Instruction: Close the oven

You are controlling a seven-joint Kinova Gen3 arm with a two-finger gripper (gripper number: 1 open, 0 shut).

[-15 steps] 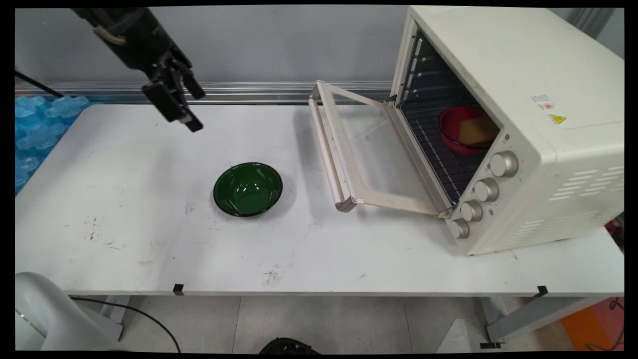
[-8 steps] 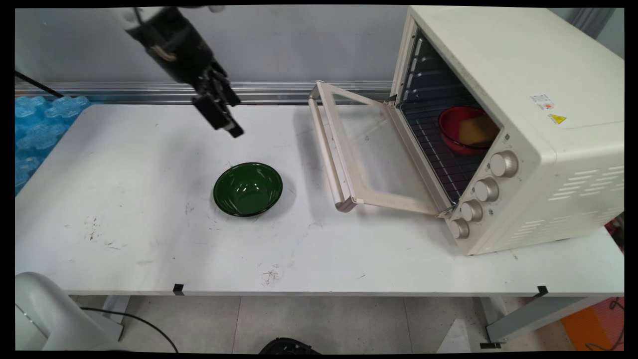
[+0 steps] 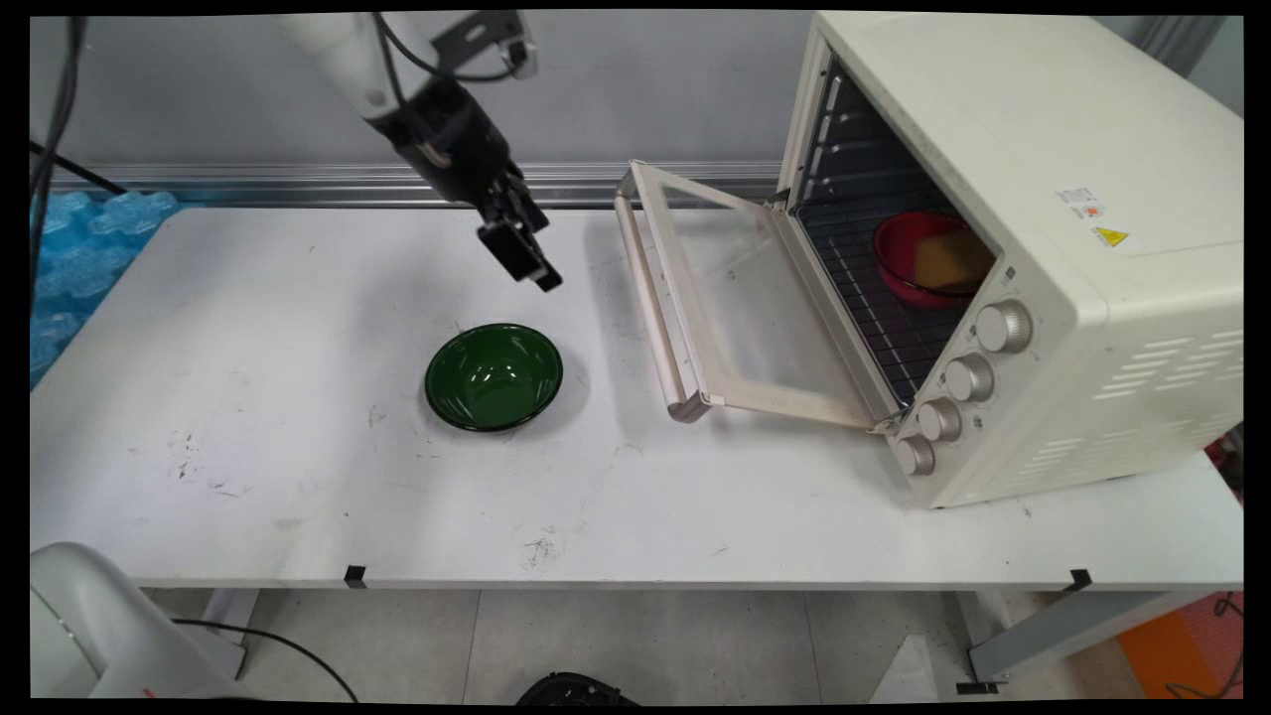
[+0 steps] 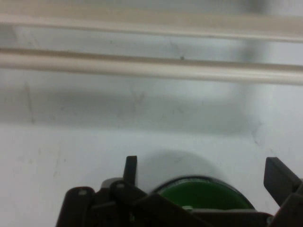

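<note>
Black two-finger pincer [image 3: 524, 260] hangs tilted in the air above the worktop [image 3: 298, 447], holding nothing. Its fingers [image 4: 279, 177] stand spread wide apart.

Nearest thing: a round, glossy dark green bowl [image 3: 494, 376], upright and empty, on the white worktop just in front of the pincer and below it, not touched. Hand view shows the bowl's rim [image 4: 204, 191] low between the fingers.

To the right, the cream toaster oven's glass door [image 3: 715, 298] hangs open, its pale bar handle [image 3: 650, 298] near the pincer, apart from it.
</note>
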